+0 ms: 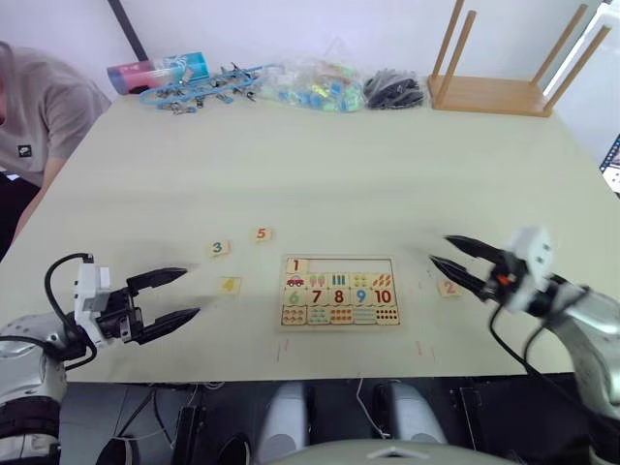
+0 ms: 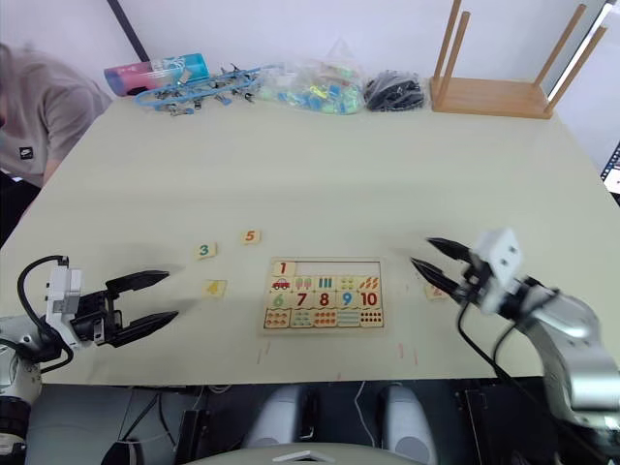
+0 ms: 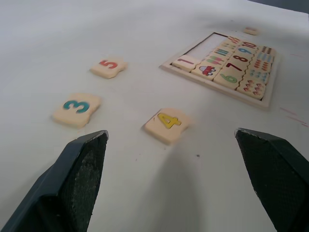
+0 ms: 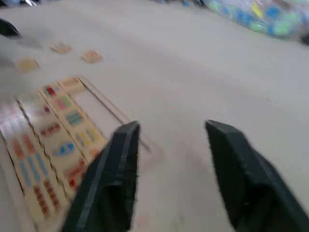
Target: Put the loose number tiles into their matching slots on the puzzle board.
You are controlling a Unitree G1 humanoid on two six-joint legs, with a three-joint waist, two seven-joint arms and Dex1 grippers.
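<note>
The puzzle board (image 1: 339, 258) lies flat near the table's front edge. Tile 1 (image 1: 296, 264) sits in the first of the matching slots; the rest of that row (image 1: 354, 265) is bare wood. Three loose number tiles lie left of the board: tile 3 (image 1: 219, 248), tile 5 (image 1: 262, 234) and tile 4 (image 1: 230, 285). Tile 2 (image 1: 449, 287) lies right of the board. My left gripper (image 1: 190, 293) is open and empty, just left of tile 4 (image 3: 166, 123). My right gripper (image 1: 439, 249) is open and empty, moving well above the table near tile 2.
A person (image 1: 39, 107) sits at the table's left side. Along the far edge lie a pink and blue tube (image 1: 155, 70), blue clips (image 1: 199, 89), a bag of coloured pieces (image 1: 310, 85), a black bundle (image 1: 392, 89) and an upturned wooden stool (image 1: 504, 92).
</note>
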